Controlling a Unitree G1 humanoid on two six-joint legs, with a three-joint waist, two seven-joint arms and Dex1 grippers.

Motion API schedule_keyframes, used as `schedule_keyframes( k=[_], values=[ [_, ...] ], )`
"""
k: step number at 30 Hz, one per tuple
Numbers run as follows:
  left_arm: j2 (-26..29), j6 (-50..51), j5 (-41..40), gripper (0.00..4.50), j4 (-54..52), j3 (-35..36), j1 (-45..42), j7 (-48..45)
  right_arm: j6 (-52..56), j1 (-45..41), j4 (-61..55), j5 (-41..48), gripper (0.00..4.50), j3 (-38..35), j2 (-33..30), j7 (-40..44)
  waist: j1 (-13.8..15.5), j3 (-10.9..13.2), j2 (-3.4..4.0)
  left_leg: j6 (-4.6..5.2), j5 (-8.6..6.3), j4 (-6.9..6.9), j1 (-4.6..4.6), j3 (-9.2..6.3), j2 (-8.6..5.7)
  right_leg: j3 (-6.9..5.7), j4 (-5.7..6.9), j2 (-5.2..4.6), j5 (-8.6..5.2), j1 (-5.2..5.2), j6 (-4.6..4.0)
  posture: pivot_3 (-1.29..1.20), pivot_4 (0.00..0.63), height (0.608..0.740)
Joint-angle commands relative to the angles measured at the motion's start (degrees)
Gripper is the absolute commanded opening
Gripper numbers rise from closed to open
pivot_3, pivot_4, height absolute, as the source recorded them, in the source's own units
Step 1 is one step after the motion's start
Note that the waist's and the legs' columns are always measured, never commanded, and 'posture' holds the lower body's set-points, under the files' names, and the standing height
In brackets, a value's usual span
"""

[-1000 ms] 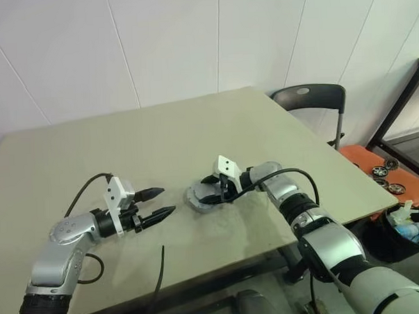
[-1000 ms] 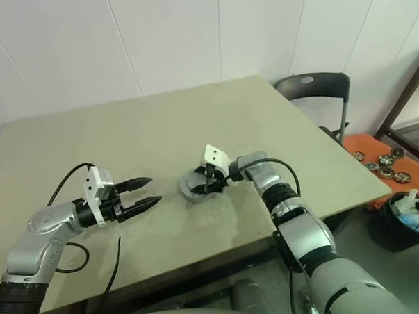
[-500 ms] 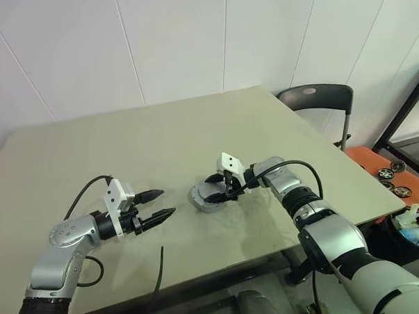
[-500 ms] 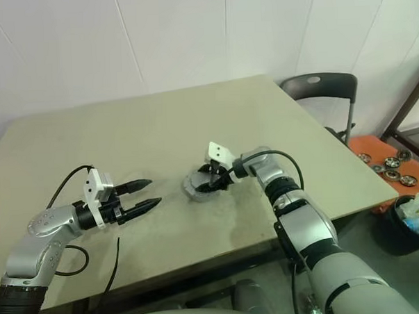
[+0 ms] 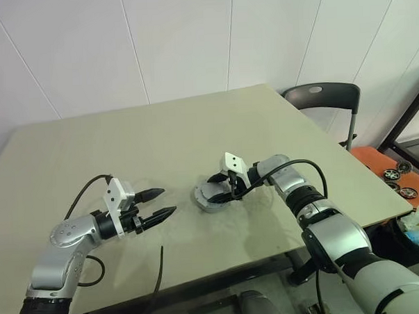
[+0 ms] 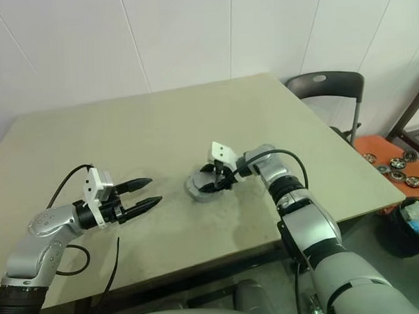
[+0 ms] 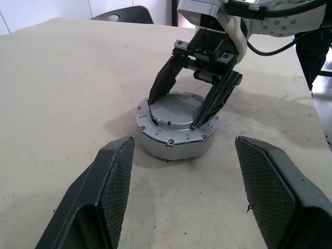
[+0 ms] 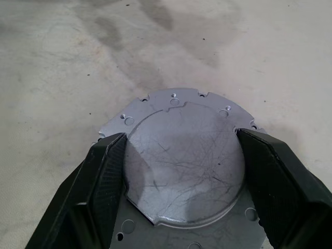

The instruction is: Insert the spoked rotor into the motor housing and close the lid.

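Note:
The motor housing point(image 7: 174, 144), a short silver-grey cup, stands on the table point(image 5: 194, 130) near its middle. The lid point(image 8: 184, 161) lies flat on top of it, showing a smooth raised centre and a flange with screw holes. My right gripper point(image 5: 222, 191) reaches in from the right, tilted down. Its two black fingers point(image 8: 93, 192) press against opposite sides of the lid's raised centre, tips on the flange. My left gripper point(image 5: 168, 200) hovers a hand's width to the left of the housing, pointing at it, open and empty. The spoked rotor is hidden.
A loose black cable point(image 5: 159, 270) lies by the table's front edge. Off the table's right side are a dark chair point(image 5: 322, 100), an orange mat with small wheel parts point(image 5: 394, 173) and a black bin point(image 5: 414, 224).
The head camera has shifted a little. Both grippers and the housing with its lid stand where they were.

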Motion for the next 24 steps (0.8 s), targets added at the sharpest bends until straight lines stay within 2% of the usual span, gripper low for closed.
schedule_keyframes(
  k=[1,4,7,10,14,17,18,24],
  values=[
    [0.03,-0.69,-0.76,3.32,-2.03,1.02,-0.44,0.40,3.00,2.50,4.28,-4.17,3.05,2.80,0.78,-1.63,-0.12,0.00,0.00,0.00,0.00,0.00,-0.01,0.00,0.00,0.00,0.01,0.00,0.00,0.02,0.00,0.00,0.000,0.740],
    [0.08,-0.66,-0.89,3.32,-2.19,1.09,-0.19,0.42,4.51,2.22,5.06,-4.80,3.05,2.71,1.90,-5.88,-0.42,-0.01,0.03,0.00,0.00,-0.03,0.00,0.00,0.03,0.00,0.05,0.04,-0.01,0.13,-0.01,0.00,0.000,0.740],
    [0.16,-0.45,-0.92,3.32,-2.24,0.87,-0.24,0.35,11.27,0.88,7.51,-3.92,3.05,0.63,3.32,-13.16,-0.89,0.00,0.04,0.00,0.00,-0.02,0.14,0.04,0.07,0.02,0.17,0.10,-0.01,0.19,-0.02,0.00,0.000,0.740],
    [0.22,-0.29,-0.97,3.32,-2.18,0.74,-0.48,0.32,15.90,0.34,7.50,-1.86,3.05,-1.20,3.88,-11.50,-0.92,0.02,0.07,-0.04,-0.02,0.04,0.38,-0.06,0.10,0.00,0.18,0.16,-0.01,0.32,-0.02,0.00,0.000,0.740],
    [0.34,-0.08,-0.96,3.32,-1.99,0.49,-0.97,0.09,13.41,1.50,6.10,-4.87,3.05,1.10,2.88,-11.24,-0.72,0.00,0.17,-0.24,-0.14,0.10,0.01,-0.20,0.10,-0.36,-0.33,0.16,-0.02,0.23,-0.02,0.00,0.000,0.740],
    [0.37,-0.01,-0.93,3.32,-1.78,0.40,-1.34,-0.09,12.68,1.79,5.50,-4.42,3.05,0.89,2.48,-9.63,-0.68,-0.32,0.71,-0.25,-0.14,0.10,-0.44,-0.28,0.88,-1.36,-1.49,0.21,-0.01,0.40,-0.01,0.00,0.000,0.740],
    [0.43,-0.04,-0.93,3.32,-1.56,0.45,-1.50,-0.23,12.89,1.71,5.33,-4.08,3.05,0.65,2.45,-9.11,-0.62,-0.34,0.67,-0.25,-0.14,0.11,-0.58,-0.26,0.89,-1.51,-1.45,0.07,0.00,0.40,-0.01,0.00,0.000,0.740],
    [0.46,-0.32,-0.61,3.32,-0.40,0.29,-2.48,-0.84,11.87,1.79,4.56,-4.13,3.05,0.62,2.20,-7.85,-0.47,-0.37,0.49,-0.09,-0.04,0.15,0.04,-0.09,0.81,-1.32,-0.43,0.04,-0.01,0.42,-0.01,0.00,0.000,0.740]
  ],
)
